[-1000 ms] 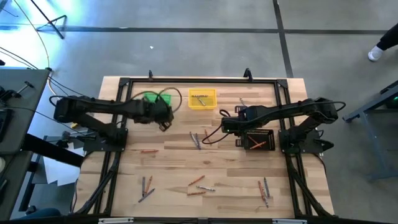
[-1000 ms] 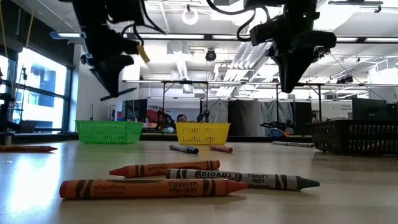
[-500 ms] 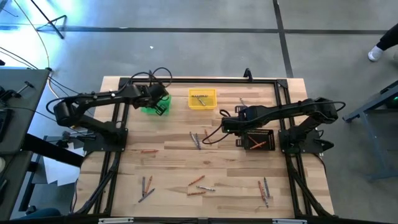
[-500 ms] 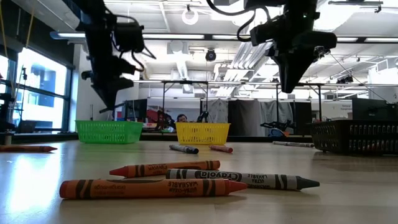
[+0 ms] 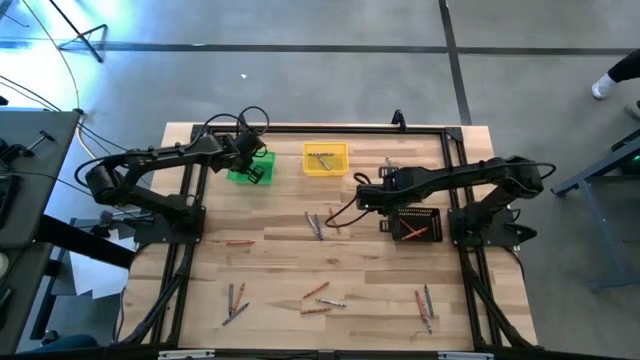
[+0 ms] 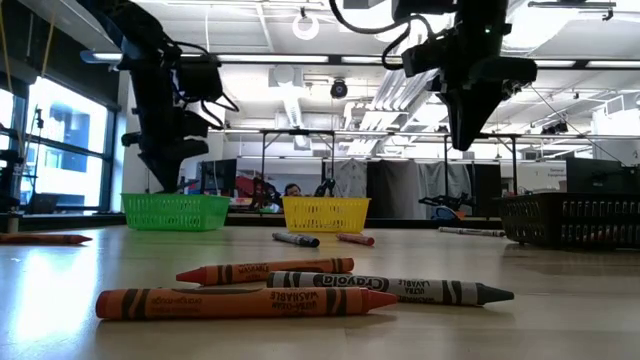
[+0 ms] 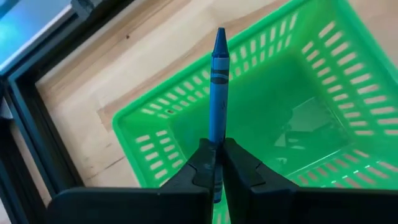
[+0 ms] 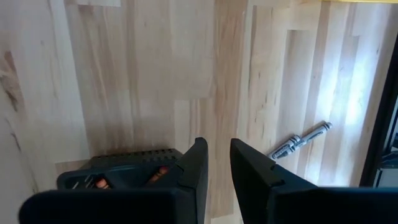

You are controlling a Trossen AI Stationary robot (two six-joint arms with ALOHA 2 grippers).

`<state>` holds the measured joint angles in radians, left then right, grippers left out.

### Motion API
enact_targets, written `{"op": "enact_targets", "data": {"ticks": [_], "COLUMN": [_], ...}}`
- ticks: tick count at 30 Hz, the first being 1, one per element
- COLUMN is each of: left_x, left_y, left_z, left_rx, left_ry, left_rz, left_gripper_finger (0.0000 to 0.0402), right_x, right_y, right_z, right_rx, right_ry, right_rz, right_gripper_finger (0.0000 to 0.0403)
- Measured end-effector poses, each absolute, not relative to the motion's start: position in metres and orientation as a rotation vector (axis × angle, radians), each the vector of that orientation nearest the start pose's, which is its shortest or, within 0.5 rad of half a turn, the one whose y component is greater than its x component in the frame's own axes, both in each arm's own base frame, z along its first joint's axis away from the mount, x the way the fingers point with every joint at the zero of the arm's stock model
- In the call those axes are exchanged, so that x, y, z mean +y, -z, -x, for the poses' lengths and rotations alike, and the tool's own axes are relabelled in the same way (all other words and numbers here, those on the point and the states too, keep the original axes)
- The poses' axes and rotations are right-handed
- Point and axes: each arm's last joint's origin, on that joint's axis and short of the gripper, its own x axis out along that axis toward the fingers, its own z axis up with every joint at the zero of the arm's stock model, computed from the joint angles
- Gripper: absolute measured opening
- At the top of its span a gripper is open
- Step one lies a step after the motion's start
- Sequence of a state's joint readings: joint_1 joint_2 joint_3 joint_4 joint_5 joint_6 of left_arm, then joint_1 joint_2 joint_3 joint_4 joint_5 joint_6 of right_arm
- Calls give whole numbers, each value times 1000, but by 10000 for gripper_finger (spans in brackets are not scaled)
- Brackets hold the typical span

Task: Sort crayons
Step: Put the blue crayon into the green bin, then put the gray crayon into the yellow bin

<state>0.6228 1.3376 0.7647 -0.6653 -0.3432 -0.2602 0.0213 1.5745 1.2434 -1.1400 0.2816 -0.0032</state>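
The grey crayon (image 6: 390,289) reads "Crayola" and "ULTRA-CLEAN WASHABLE"; the orange crayon (image 6: 240,302) at its 8 o'clock bears the same wording upside down (smaller print is unreadable).

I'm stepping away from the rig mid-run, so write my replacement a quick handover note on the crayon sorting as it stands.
Left gripper: shut on a blue crayon, held above the green bin; not yet released.
Right gripper: open, empty, over bare table beside the black bin.
Done: some crayons lie in the yellow bin, and orange ones in the black bin.
Left: drop the blue one, then clear the loose crayons: three mid-table, one at the left, and clusters along the near edge.
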Motion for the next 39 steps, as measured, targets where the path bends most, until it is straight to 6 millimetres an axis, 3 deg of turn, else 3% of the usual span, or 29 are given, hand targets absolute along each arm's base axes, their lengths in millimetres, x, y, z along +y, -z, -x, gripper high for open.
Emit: {"op": "enact_targets", "data": {"ticks": [15, 23, 30, 35, 39], "left_x": [141, 140, 124, 101, 80], "left_y": [-189, -192, -199, -202, -202], "left_z": [-184, -190, -218, -234, -242], "left_rx": [1127, 1090, 963, 915, 940], "left_ry": [-986, -944, -653, -461, -293], "left_rz": [368, 344, 258, 206, 65], "left_gripper_finger": [72, 82, 79, 79, 78], "right_x": [-10, -10, -10, -10, -10], "right_y": [-250, -250, -249, -249, -249], "right_z": [-282, -282, -282, -282, -282], "right_rx": [1461, 1461, 1461, 1461, 1461], "right_ry": [234, 234, 233, 233, 232], "right_rz": [202, 202, 196, 195, 195], "right_gripper_finger": [62, 62, 62, 62, 62]}}
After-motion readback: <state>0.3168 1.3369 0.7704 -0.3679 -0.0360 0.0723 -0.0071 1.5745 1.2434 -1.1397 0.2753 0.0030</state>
